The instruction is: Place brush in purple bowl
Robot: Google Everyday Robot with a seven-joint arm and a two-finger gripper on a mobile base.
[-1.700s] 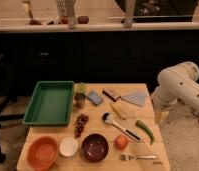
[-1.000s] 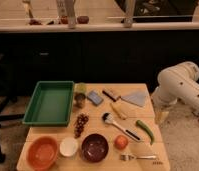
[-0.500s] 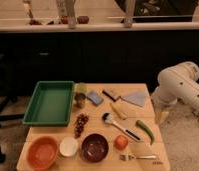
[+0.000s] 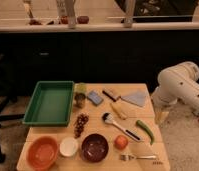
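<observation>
The brush (image 4: 120, 126) lies on the wooden table (image 4: 143, 117), right of centre, its round black head toward the back left and its white handle pointing front right. The purple bowl (image 4: 95, 147) sits empty at the front middle, just left of and in front of the brush. My white arm (image 4: 179, 86) stands off the table's right edge. My gripper (image 4: 161, 115) hangs high beside that edge, well apart from the brush and the bowl.
A green tray (image 4: 50, 102) is at the back left. An orange bowl (image 4: 42, 152) and a small white bowl (image 4: 69, 146) sit left of the purple bowl. Grapes (image 4: 81, 124), a red fruit (image 4: 121, 142), a fork (image 4: 138, 157) and a green pepper (image 4: 145, 131) lie around the brush.
</observation>
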